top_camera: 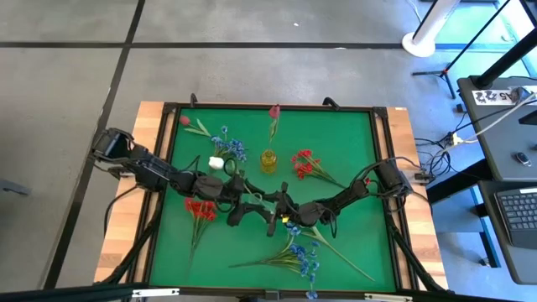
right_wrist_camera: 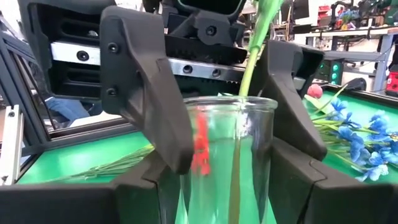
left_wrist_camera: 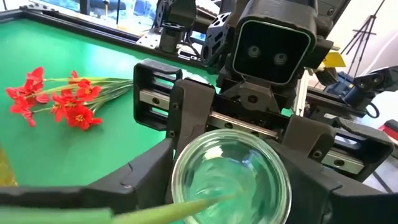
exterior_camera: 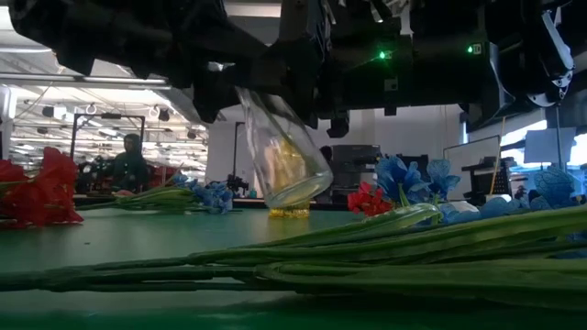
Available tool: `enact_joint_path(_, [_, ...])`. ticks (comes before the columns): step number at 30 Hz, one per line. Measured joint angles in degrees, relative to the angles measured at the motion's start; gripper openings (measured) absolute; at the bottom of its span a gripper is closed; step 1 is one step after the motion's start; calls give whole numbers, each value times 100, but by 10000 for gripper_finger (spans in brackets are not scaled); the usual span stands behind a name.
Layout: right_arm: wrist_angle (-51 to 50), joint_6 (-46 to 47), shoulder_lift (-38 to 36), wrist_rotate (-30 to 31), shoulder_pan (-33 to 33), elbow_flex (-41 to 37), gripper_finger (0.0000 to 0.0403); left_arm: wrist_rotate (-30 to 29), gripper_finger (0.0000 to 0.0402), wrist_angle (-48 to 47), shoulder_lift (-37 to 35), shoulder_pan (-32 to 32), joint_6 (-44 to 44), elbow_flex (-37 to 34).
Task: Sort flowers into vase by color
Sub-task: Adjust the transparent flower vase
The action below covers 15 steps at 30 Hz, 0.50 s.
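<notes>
Green table [top_camera: 352, 143], right hand clamping tilted glass vase [exterior_camera: 284, 156], left hand closing on it, stem [right_wrist_camera: 249, 68] inside, flowers [top_camera: 306, 164] scattered around

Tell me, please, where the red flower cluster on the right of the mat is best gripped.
Probably the red cluster on its bare stems, from straight above with fingers across them: it lies flat, and the stems are thin and clear of neighbours.

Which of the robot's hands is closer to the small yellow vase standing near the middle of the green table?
Neither clearly. Seen from above, the left hand sits just short of the yellow vase, a little to its left. The right hand is about equally close.
</notes>
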Motion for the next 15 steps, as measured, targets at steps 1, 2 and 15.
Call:
enact_joint_path(1, [0, 23, 0, 11, 0, 0, 178, -10, 225, -3, 0, -2, 16, 0])
enact_joint_path(2, [0, 55, 0, 16, 0, 0, 178, -21, 218, -4, -2, -2, 24, 0])
enact_joint_path(15, [-142, 235, 0, -12, 0, 2, 239, -129, 199, -151, -36, -6, 126, -7])
